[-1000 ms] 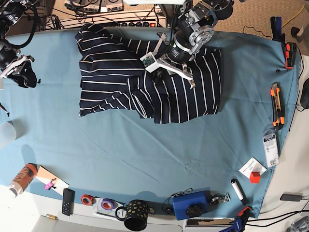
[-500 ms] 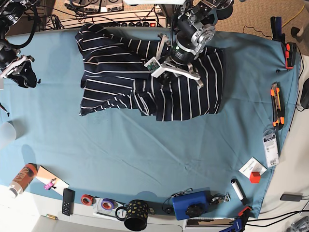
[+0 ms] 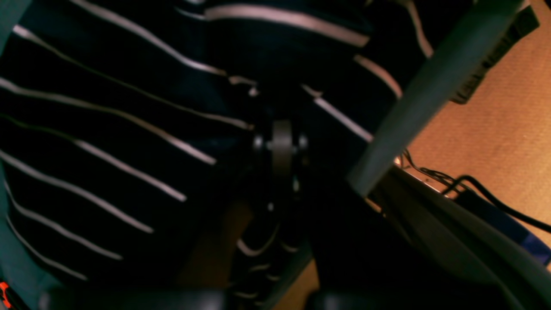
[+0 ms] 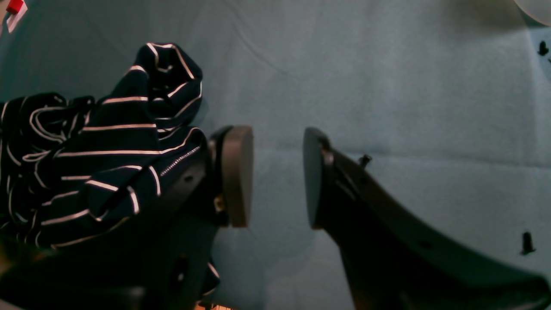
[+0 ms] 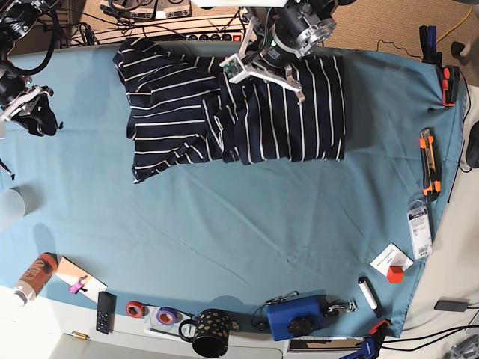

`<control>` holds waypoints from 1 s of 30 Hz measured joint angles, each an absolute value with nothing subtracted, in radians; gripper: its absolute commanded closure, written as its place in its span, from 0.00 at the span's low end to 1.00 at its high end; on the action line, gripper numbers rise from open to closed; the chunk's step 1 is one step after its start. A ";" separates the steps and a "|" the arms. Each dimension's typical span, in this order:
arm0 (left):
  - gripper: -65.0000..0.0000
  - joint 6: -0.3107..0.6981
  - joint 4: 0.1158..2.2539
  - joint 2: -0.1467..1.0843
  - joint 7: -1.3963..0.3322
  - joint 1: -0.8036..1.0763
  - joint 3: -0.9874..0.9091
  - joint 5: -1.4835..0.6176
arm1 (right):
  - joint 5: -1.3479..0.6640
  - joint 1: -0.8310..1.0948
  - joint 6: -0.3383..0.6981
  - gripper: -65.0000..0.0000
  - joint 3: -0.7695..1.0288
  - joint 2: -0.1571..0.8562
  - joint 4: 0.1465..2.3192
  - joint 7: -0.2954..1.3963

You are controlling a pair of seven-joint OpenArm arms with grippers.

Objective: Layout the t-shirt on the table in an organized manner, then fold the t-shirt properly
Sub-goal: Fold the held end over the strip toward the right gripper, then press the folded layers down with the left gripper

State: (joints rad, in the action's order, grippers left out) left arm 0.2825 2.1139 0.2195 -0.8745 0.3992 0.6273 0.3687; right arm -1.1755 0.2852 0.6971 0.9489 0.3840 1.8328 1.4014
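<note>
Teal table [image 5: 247,224]: your cloth-covered bench, with small tools along its near and right edges.
T-shirt [image 5: 224,112]: you now find it against the far edge, about as wide as half a second ago; its right part lies flatter, its left part is still rumpled with a fold down the middle.
Left gripper [image 5: 263,69]: it has travelled toward the far edge; in your left wrist view its jaws look closed on striped fabric.
Right gripper [image 4: 275,176]: unmoved near the left edge, jaws parted, nothing between them, beside a bunched piece of shirt.
</note>
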 measured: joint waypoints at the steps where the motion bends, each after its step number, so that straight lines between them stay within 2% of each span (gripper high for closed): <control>1: 1.00 0.282 2.115 0.220 -0.875 0.399 0.627 0.369 | -1.175 0.285 0.697 0.69 0.949 0.384 1.833 1.401; 4: 1.00 0.281 2.115 0.220 -0.875 0.398 0.627 0.369 | -1.175 0.285 0.697 0.69 0.949 0.384 1.833 1.396; 5: 0.91 0.281 2.115 0.220 -0.875 0.398 0.627 0.369 | -1.176 0.285 0.697 0.69 0.949 0.384 1.833 1.394; 7: 0.66 0.281 2.116 0.220 -0.899 0.398 0.627 0.366 | -1.176 0.285 0.697 0.69 0.949 0.384 1.833 1.394; 8: 0.56 0.282 2.118 0.220 -0.926 0.398 0.627 0.360 | -1.176 0.285 0.697 0.69 0.949 0.384 1.833 1.394; 9: 0.50 0.282 2.129 0.220 -0.970 0.398 0.627 0.344 | -1.176 0.285 0.697 0.69 0.949 0.384 1.833 1.394; 10: 0.49 0.282 2.147 0.220 -1.006 0.399 0.627 0.317 | -1.175 0.285 0.697 0.69 0.949 0.384 1.833 1.394; 15: 0.49 0.280 2.323 0.220 -1.066 0.399 0.627 0.189 | -1.175 0.285 0.697 0.69 0.949 0.384 1.833 1.379; 18: 0.50 0.210 2.337 0.220 -0.920 0.399 0.626 0.190 | -1.176 0.285 0.697 0.69 0.949 0.384 1.833 1.379; 20: 0.57 0.159 2.336 0.219 -0.797 0.400 0.604 0.198 | -1.176 0.285 0.697 0.69 0.949 0.384 1.833 1.379; 22: 0.67 0.124 2.338 0.219 -0.779 0.371 0.572 0.196 | -1.175 0.285 0.697 0.69 0.949 0.384 1.833 1.379; 25: 0.82 0.031 2.215 0.211 -0.771 0.314 0.496 0.208 | -1.176 0.285 0.697 0.69 0.949 0.384 1.833 1.379; 28: 0.97 0.023 2.095 0.196 -0.758 0.268 0.437 0.197 | -1.176 0.284 0.697 0.69 0.949 0.384 1.833 1.378; 30: 0.98 0.033 2.012 0.168 -0.751 0.228 0.413 0.117 | -1.175 0.285 0.697 0.69 0.949 0.384 1.833 1.378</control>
